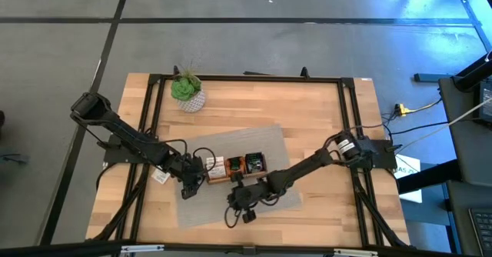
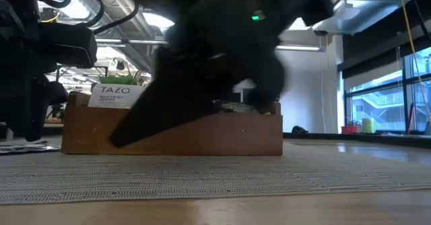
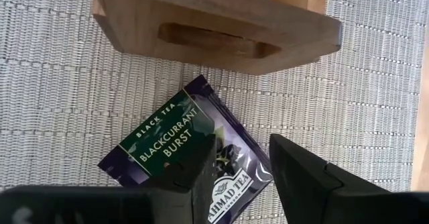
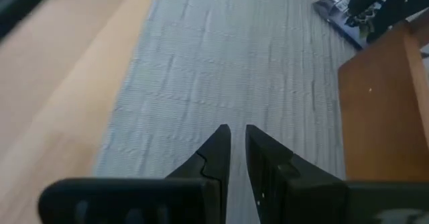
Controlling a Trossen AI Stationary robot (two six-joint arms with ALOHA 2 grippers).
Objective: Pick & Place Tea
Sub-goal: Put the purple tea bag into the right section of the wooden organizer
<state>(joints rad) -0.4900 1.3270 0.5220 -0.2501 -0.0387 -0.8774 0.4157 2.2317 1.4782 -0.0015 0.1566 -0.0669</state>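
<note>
A dark purple blackcurrant tea sachet point(image 3: 174, 140) lies flat on the grey woven mat point(image 1: 261, 141), just off the left end of the wooden tray point(image 1: 234, 167). My left gripper point(image 3: 241, 177) stands open over the sachet's near corner, pointing steeply down. The tray holds several sachets, white-and-orange point(image 1: 217, 165) and darker ones point(image 1: 254, 163); a TAZO sachet point(image 2: 120, 93) stands upright in it. My right gripper point(image 4: 238, 143) hangs over bare mat in front of the tray, its fingers nearly together with nothing between them. My left gripper has one finger point(image 3: 194, 177) over the sachet's lower corner point(image 3: 228, 184) and the other beside it. I cannot tell whether either fingertip touches the sachet, which lies flat on the mat.
A small green plant in a white pot point(image 1: 187, 90) stands at the far left of the table. A white sachet point(image 1: 160, 177) lies off the mat beside the left arm. The right arm point(image 2: 215, 43) fills much of the low view. Bare mat lies in front of the tray.
</note>
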